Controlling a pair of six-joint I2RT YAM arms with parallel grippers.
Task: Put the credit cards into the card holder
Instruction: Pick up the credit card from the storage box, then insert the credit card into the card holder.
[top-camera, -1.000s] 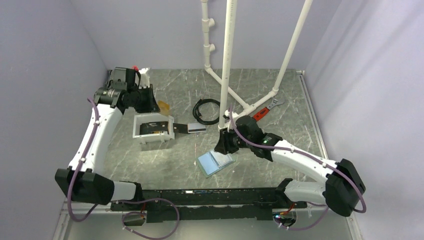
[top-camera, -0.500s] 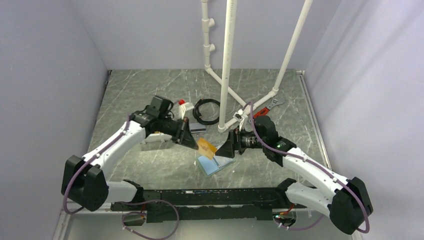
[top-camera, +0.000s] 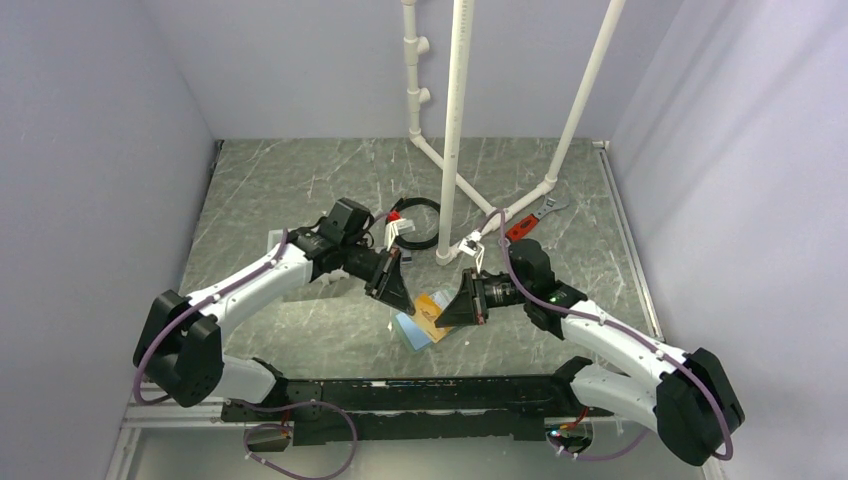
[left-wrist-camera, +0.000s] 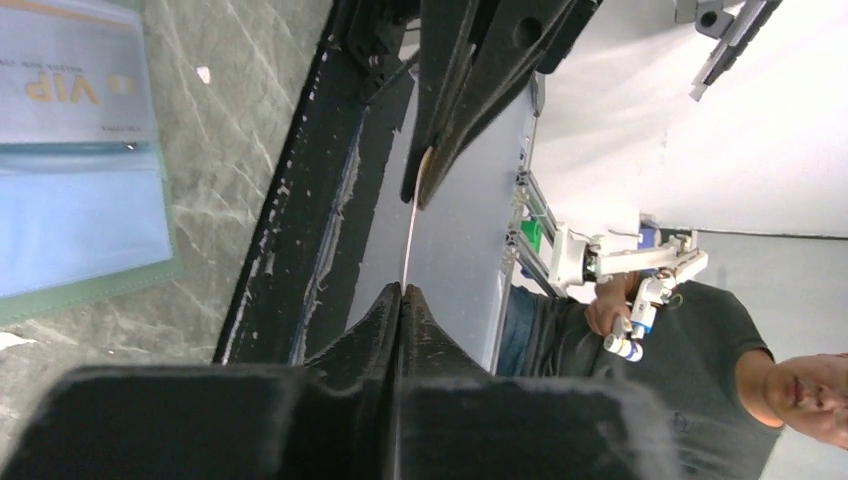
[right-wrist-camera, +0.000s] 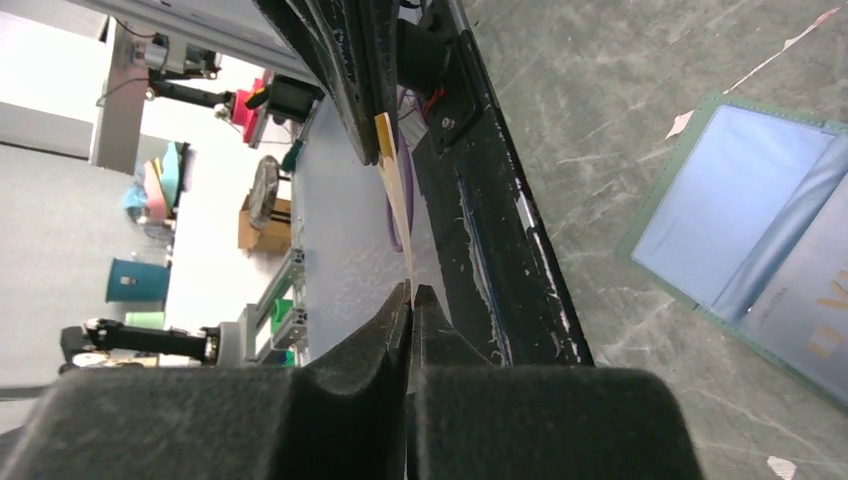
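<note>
Left gripper (top-camera: 403, 299) and right gripper (top-camera: 446, 312) both pinched one tan credit card (top-camera: 431, 304).
Near the front rail (top-camera: 400, 393) the card holder (top-camera: 409, 333) lay open, blue faces up. Just above it, each gripper's fingers were closed tight on opposite edges of the card.

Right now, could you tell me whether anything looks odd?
Yes: the tan credit card is pinched at opposite ends by both the left gripper and right gripper, suspended above the open card holder.
</note>
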